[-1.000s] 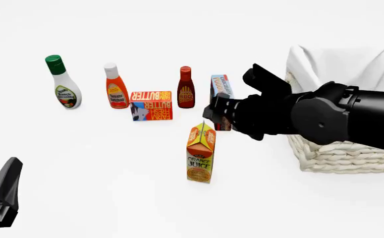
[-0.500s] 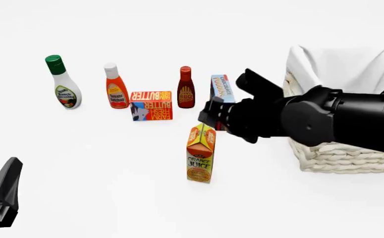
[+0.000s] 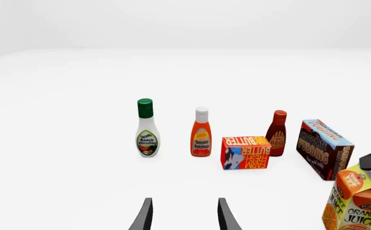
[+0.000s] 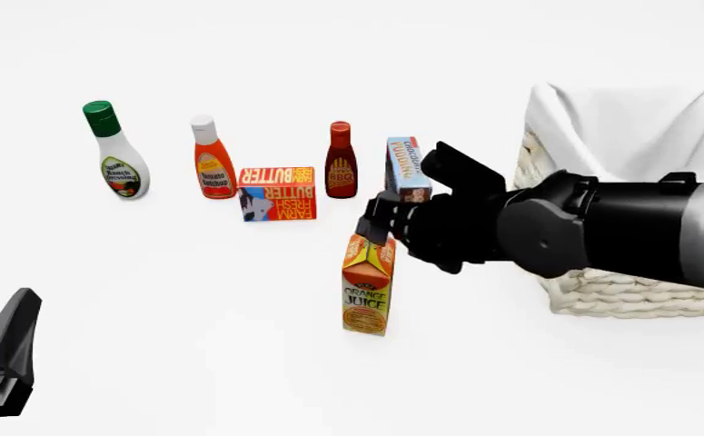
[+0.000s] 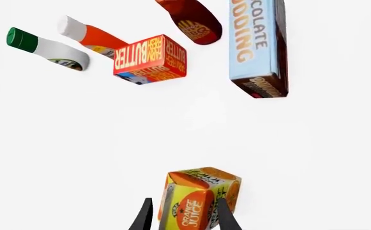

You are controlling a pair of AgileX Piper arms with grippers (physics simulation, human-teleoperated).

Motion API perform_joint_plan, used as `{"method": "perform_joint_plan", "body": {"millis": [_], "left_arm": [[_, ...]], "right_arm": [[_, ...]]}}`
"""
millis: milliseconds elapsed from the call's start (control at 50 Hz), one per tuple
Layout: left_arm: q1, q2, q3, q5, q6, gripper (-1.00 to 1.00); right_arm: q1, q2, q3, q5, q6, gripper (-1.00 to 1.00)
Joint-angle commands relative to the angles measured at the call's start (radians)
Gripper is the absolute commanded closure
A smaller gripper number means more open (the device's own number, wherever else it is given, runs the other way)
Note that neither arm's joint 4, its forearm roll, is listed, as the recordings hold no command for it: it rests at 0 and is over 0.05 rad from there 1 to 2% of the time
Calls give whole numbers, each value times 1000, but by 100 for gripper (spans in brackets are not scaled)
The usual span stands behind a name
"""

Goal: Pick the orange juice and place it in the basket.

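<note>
**Right gripper closing in over the carton top**

Right gripper (image 4: pixel 373 227) lower and further left than a second ago, now right at the gable of the orange juice (image 4: pixel 368 286). Fingers spread, nothing held yet; in the right wrist view, the two fingertips (image 5: pixel 145 219) straddling the carton's upper part, with the carton (image 5: pixel 198 199) between them. Contact not clear from either view. Carton upright on the table (image 4: pixel 206 300), unmoved across the last second, standing in front of the row of groceries and just left of the basket (image 4: pixel 624 282).

Meaning for the task: approach nearly done, grasp not made. Next likely a small descent and a squeeze on the carton's sides. Risk: tall narrow carton, easily tipped by an off-centre touch at the top; chocolate pudding box (image 4: pixel 408 168) close behind the gripper.

Left gripper (image 3: pixel 184 218) parked low at the near left, jaws apart, empty, unchanged. Basket well within reach of the right arm, cloth liner showing at its top.
</note>
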Motion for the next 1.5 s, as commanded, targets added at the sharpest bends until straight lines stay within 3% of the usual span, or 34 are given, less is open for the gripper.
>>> {"method": "perform_joint_plan", "body": {"millis": [20,800,820,1500], "left_arm": [[0,0,0,0,0,-100],[0,0,0,0,0,-100],[0,0,0,0,0,-100],[0,0,0,0,0,-100]], "right_arm": [[20,23,12,-25,24,-100],[48,83,34,-72,45,-100],[46,84,33,-71,43,100],[71,-54,65,-133,42,100]]}}
